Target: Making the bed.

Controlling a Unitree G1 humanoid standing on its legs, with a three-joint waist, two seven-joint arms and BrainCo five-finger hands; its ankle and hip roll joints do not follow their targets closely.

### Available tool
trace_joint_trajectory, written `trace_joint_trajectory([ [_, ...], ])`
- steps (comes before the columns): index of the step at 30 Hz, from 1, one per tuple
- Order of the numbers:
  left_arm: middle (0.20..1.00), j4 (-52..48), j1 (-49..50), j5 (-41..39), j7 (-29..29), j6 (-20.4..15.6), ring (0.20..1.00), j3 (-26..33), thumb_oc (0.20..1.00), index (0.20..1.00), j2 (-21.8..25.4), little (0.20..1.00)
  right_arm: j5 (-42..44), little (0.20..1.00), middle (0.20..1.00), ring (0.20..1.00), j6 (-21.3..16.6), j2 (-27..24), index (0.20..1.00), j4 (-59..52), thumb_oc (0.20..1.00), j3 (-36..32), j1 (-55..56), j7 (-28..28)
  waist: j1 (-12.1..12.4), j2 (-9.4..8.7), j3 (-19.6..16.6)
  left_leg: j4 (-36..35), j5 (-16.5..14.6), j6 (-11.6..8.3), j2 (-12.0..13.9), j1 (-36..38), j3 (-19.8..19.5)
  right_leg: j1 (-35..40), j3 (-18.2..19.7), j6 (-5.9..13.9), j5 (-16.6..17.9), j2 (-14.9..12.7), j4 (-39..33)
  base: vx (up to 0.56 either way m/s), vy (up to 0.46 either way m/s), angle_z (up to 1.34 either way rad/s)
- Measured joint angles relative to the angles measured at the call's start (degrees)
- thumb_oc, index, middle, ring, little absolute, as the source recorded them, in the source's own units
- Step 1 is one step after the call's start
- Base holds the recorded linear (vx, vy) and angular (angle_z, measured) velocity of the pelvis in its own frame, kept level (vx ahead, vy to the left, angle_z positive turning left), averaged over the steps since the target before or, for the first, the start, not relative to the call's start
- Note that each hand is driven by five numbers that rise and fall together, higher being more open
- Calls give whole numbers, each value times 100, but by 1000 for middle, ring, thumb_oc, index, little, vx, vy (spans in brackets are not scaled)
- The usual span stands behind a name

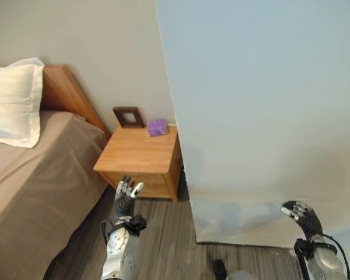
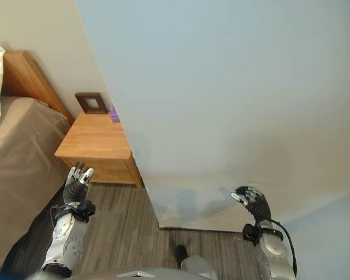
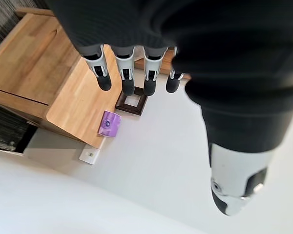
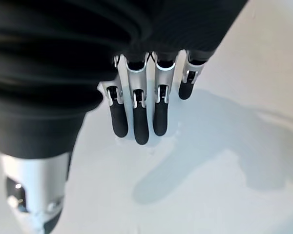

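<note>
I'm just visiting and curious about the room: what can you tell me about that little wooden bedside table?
The bedside table is light, honey-coloured wood with a flat square top and a drawer front below. It stands upright on the dark plank floor, between the bed and a pale wall panel, its back to the wall. On its rear edge sit a small dark brown picture frame and a small purple box. The robot's left hand hangs open before it, not touching.

Bed (image 1: 41, 181) sheet tan; pillow (image 1: 13, 102) cream; nightstand (image 1: 141, 154) light wood; box (image 1: 157, 127) purple.
</note>
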Motion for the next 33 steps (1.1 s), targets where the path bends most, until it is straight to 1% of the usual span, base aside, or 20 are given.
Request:
trace_joint_trajectory([
  [3, 1000, 176, -391, 0, -5, -2, 1000, -99, 1000, 1000, -25, 1000, -2, 1000, 1000, 1000, -15, 1, 1000, 9, 1000, 150, 71, -4, -52, -143, 108, 422, 2, -48, -72, -435, -634, -317, 911, 17, -829, 218, 1328, -130, -222, 98],
  [6, 1000, 151, -410, -3, 5, -27, 1000, 80, 1000, 1000, -52, 1000, -8, 1000, 1000, 1000, 82, -20, 1000, 15, 1000, 297, 227, -39, -1, -227, 286, 730, 60, -203, -126, -615, -1650, -22, 827, -106, -1153, 325, 1636, -178, -186, 125],
  [7, 1000, 85, -393, -8, 29, -47, 1000, 99, 1000, 1000, -61, 1000, -17, 1000, 1000, 1000, 94, -112, 1000, -11, 1000, 450, 328, 6, 22, -326, 350, 906, 64, -188, -248, -650, -1963, 121, 652, -271, -1313, 249, 1551, -523, -317, 139],
  [8, 1000, 43, -162, -7, -11, -103, 1000, 208, 1000, 1000, -24, 1000, -16, 1000, 1000, 1000, 112, -262, 1000, -78, 1000, 692, 364, 65, 407, -208, 384, 635, 183, -282, -68, -849, -2166, -83, 545, -497, -1435, 566, 1852, -438, -284, 132],
  [10, 1000, 133, -51, -16, -4, -102, 1000, 321, 1000, 1000, -30, 1000, -19, 1000, 1000, 1000, 136, -440, 1000, -174, 1000, 919, 321, 232, 445, -144, 401, 361, 405, -382, -14, -1169, -2732, -316, 453, -653, -1240, 776, 1784, -498, -215, 129],
  [11, 1000, 195, -20, -62, 6, -82, 1000, 373, 1000, 1000, -37, 1000, -57, 1000, 1000, 1000, 158, -436, 1000, -238, 1000, 971, 282, 281, 518, -251, 456, 344, 338, -268, -86, -1209, -2696, -394, 373, -702, -1069, 712, 1759, -429, -143, 130],
  [12, 1000, 180, 183, -240, 31, -93, 1000, 339, 1000, 1000, 32, 1000, -194, 1000, 1000, 1000, 163, -494, 1000, -281, 1000, 1098, 153, 334, 618, -310, 490, 395, 32, 58, -24, -1391, -2410, -540, 181, -921, -986, 667, 1869, -282, -63, 109],
  [13, 1000, 259, 251, -351, 49, -75, 1000, 430, 1000, 1000, 50, 1000, -236, 1000, 1000, 1000, 176, -480, 1000, -309, 1000, 1115, 40, 393, 620, -459, 559, 664, -36, -63, -3, -1503, -1967, -578, 31, -831, -1013, 462, 1772, -249, -51, 122],
  [16, 1000, 407, 376, -450, 58, -38, 1000, 399, 1000, 1000, 169, 1000, -220, 1000, 1000, 1000, 172, -374, 1000, -535, 1000, 1014, -127, 393, 730, -835, 485, 2021, -154, -225, -223, -1650, -940, -481, -438, -1079, -430, -153, 1155, -325, -27, 91],
  [17, 1000, 430, 362, -438, 17, 3, 1000, 264, 1000, 1000, 260, 1000, -206, 1000, 1000, 1000, 145, -164, 1000, -784, 1000, 682, 10, 381, 577, -910, 430, 2725, -276, -365, -199, -1623, -386, -146, -836, -1002, -73, -453, 385, -101, 34, 155],
  [18, 1000, 412, 371, -438, -28, -10, 1000, 233, 1000, 1000, 260, 1000, -174, 1000, 1000, 1000, 104, -89, 1000, -889, 1000, 574, 85, 376, 471, -935, 343, 2753, -314, -375, -210, -1291, -215, 35, -923, -863, -81, -555, -33, -145, 100, 162],
  [19, 1000, 408, 373, -439, -43, -10, 1000, 193, 1000, 1000, 229, 1000, -174, 1000, 1000, 1000, 50, -96, 1000, -887, 1000, 529, 103, 371, 457, -868, 254, 2290, -446, -367, -176, -752, -250, -41, -925, -720, -21, -552, -81, -91, 90, 116],
  [21, 1000, 452, 297, -427, -42, 40, 1000, 20, 1000, 1000, 183, 1000, -194, 1000, 1000, 1000, 44, -143, 1000, -840, 1000, 384, 66, 342, 293, -484, 87, 763, -482, -314, -15, 187, -385, -137, -1196, -328, 246, -455, -186, -65, 82, 116],
  [22, 1000, 425, 216, -411, -37, 41, 1000, -79, 1000, 1000, 137, 1000, -198, 1000, 1000, 1000, 46, -274, 1000, -833, 1000, 322, 57, 321, 175, -284, -6, 227, -666, -37, -13, 428, -478, -342, -1307, -109, 330, -351, -196, -39, 98, 101],
  [23, 1000, 371, 131, -399, 13, 41, 1000, -75, 1000, 1000, 120, 1000, -221, 1000, 1000, 1000, 92, -218, 1000, -552, 1000, 376, -300, 248, 390, 145, 10, -152, -226, 160, 255, 228, -215, -955, -1456, -227, -538, -282, 1799, 29, 179, 18],
  [24, 1000, 340, 317, -400, 38, 38, 1000, 99, 1000, 1000, 279, 1000, -218, 1000, 1000, 1000, 87, -187, 1000, -525, 1000, 403, -246, 233, 437, -124, -193, 9, -114, 16, -232, 210, -105, -134, -1360, -108, -1674, -812, 1831, 59, 233, -24],
  [25, 1000, 318, 410, -398, 40, 28, 1000, 105, 1000, 1000, 291, 1000, -217, 1000, 1000, 1000, 94, -183, 1000, -496, 1000, 439, -204, 235, 412, -120, -201, 124, -79, 19, -217, 138, -185, -38, -1296, -113, -1545, -759, 1593, 68, 261, -45],
  [26, 1000, 373, 420, -375, -18, 57, 1000, -225, 1000, 1000, 332, 1000, -106, 1000, 1000, 1000, 177, -85, 1000, -514, 1000, 386, 310, 379, 165, -89, -328, -129, 229, 147, -502, -13, -688, 397, -813, 420, -1174, -1086, 729, 39, 148, -15],
  [32, 1000, 384, 409, -443, -27, 62, 1000, -55, 1000, 1000, 164, 1000, 522, 1000, 1000, 1000, 123, 43, 1000, -225, 1000, 148, 35, 97, 166, -270, -92, 218, 153, -151, -322, -373, -498, 28, -856, 68, -1304, -754, 1250, -39, -3, 1],
  [33, 1000, 383, 493, -443, -47, 67, 1000, -60, 1000, 1000, 109, 1000, 569, 1000, 1000, 1000, 103, 132, 1000, -209, 1000, 48, 67, 23, 177, -231, -100, 75, 99, -113, -150, -338, -180, 81, -867, 57, -1286, -653, 1199, 10, 35, 8],
])
